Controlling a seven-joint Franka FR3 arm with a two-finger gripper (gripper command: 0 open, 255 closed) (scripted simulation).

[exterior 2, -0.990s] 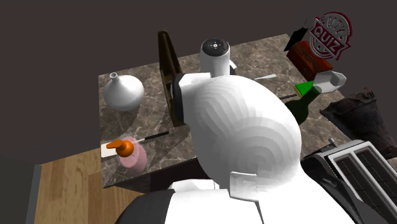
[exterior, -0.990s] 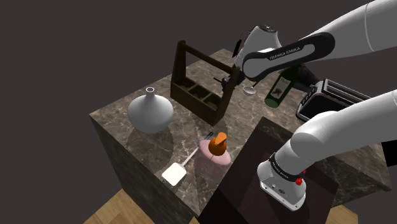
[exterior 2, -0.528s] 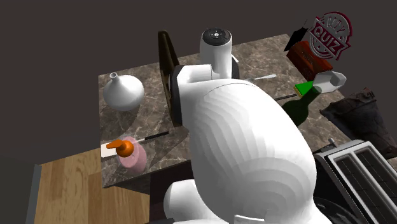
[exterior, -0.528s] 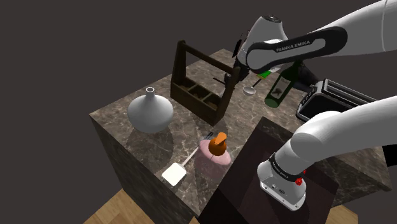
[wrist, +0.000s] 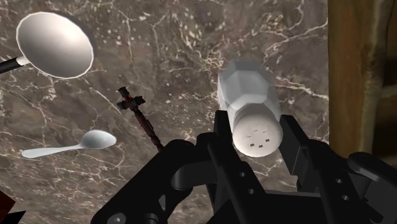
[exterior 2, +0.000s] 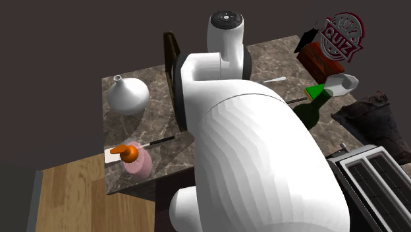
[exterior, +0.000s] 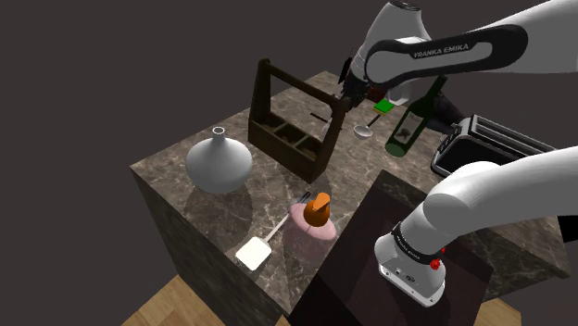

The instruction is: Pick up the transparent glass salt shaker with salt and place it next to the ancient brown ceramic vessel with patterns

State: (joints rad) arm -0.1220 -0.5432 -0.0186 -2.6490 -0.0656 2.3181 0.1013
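White salt shaker clamped in the gripper over the marbled surface; wooden caddy just beside the gripper, small spoon on its other side.

Two spoons, one shaker, one vase, one wooden caddy, one green bottle, one toaster, one spatula

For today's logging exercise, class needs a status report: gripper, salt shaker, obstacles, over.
Gripper shut on white salt shaker. Grey vessel across the counter, untouched. Wooden caddy stands between shaker and vessel.
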